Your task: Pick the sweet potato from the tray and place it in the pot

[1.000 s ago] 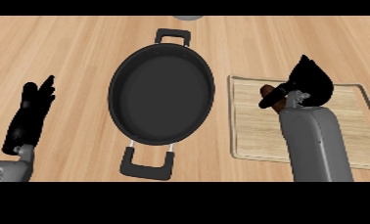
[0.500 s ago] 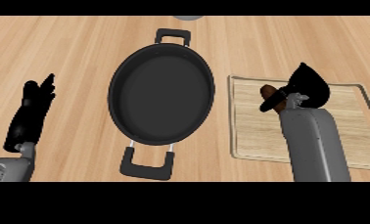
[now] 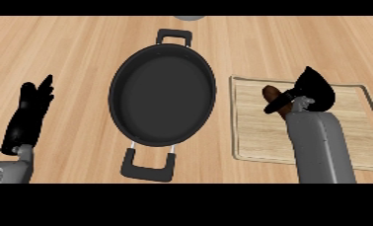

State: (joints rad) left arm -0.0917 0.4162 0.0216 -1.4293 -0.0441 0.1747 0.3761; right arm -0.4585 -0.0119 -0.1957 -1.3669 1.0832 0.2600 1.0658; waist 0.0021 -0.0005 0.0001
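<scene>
Head view: sweet potato (image 3: 272,97) half hidden behind right hand (image 3: 315,92).

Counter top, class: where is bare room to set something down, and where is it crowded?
Bare wood lies between the pot and the left hand, and along the far edge beside the pot's handle. Crowded: the tray, where the right hand meets the sweet potato.

two smooth grey forearms, rounded and tube-like, each ending in a matte black hand. right hand (image 3: 315,92) black throughout, with a small pale metallic fitting at the wrist. left hand (image 3: 29,116) slim, black, joined to a grey cuff.
</scene>
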